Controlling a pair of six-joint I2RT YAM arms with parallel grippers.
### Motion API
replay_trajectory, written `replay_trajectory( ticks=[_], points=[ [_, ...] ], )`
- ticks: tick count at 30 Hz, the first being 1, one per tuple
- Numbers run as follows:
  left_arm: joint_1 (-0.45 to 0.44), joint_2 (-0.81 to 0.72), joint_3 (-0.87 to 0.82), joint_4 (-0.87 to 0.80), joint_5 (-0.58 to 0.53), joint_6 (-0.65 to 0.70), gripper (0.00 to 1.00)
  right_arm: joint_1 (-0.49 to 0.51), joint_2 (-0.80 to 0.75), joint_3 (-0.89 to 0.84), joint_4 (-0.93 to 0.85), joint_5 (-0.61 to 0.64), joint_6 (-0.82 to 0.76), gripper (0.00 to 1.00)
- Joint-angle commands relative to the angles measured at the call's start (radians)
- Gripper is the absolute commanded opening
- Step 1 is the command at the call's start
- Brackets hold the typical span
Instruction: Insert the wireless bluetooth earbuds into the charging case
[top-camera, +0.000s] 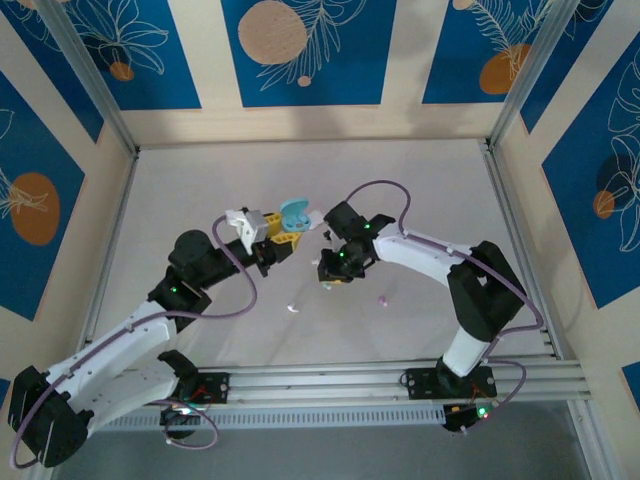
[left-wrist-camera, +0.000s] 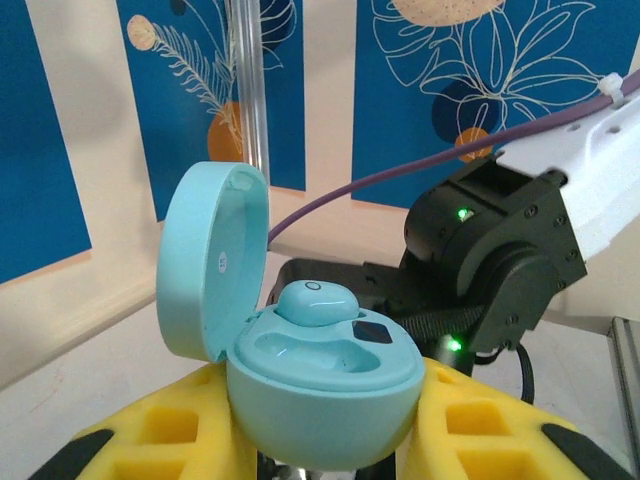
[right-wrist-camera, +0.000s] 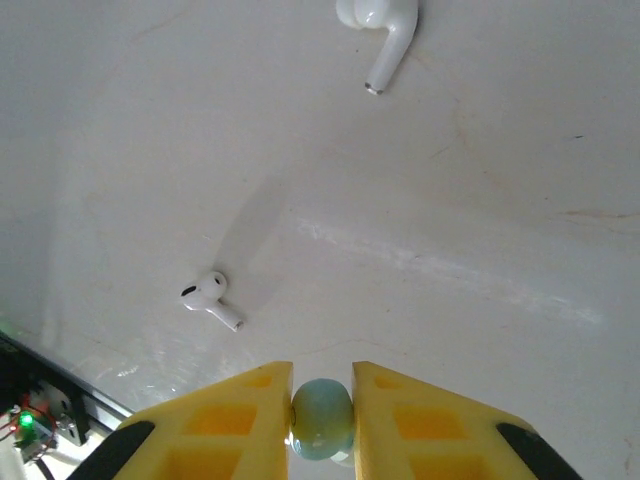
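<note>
My left gripper (left-wrist-camera: 322, 425) is shut on an open light teal charging case (left-wrist-camera: 320, 390), held up off the table with its lid (left-wrist-camera: 210, 260) tipped back to the left. One teal earbud (left-wrist-camera: 315, 302) sits in the case's far slot; the near slot (left-wrist-camera: 305, 355) is bare. From above, the case (top-camera: 294, 214) hangs just left of my right gripper (top-camera: 333, 272). The right gripper (right-wrist-camera: 322, 400) is shut on a second teal earbud (right-wrist-camera: 322, 418), pinched between its yellow fingers (right-wrist-camera: 245, 420) above the table.
Two white stemmed earbuds lie on the table below the right gripper, one near (right-wrist-camera: 210, 298) and one far (right-wrist-camera: 380, 25). A white earbud (top-camera: 292, 308) and a pink one (top-camera: 381, 299) lie toward the front. The right arm's wrist (left-wrist-camera: 490, 250) is close to the right of the case.
</note>
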Motion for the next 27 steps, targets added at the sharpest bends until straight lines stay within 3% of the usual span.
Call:
replay_trajectory(
  ticks=[1,18,27],
  points=[
    [0.005,-0.017,-0.023,0.016,-0.024,0.020,0.27,-0.019,-0.033,-0.019,0.008,-0.069,0.016,0.22],
    [0.004,0.082,-0.084,0.114,0.008,0.034,0.26,-0.210,-0.325,-0.029,0.030,-0.278,0.087,0.22],
    [0.005,0.169,-0.075,0.216,0.075,0.033,0.27,-0.197,-0.446,0.090,0.080,-0.371,0.114,0.22]
  ],
)
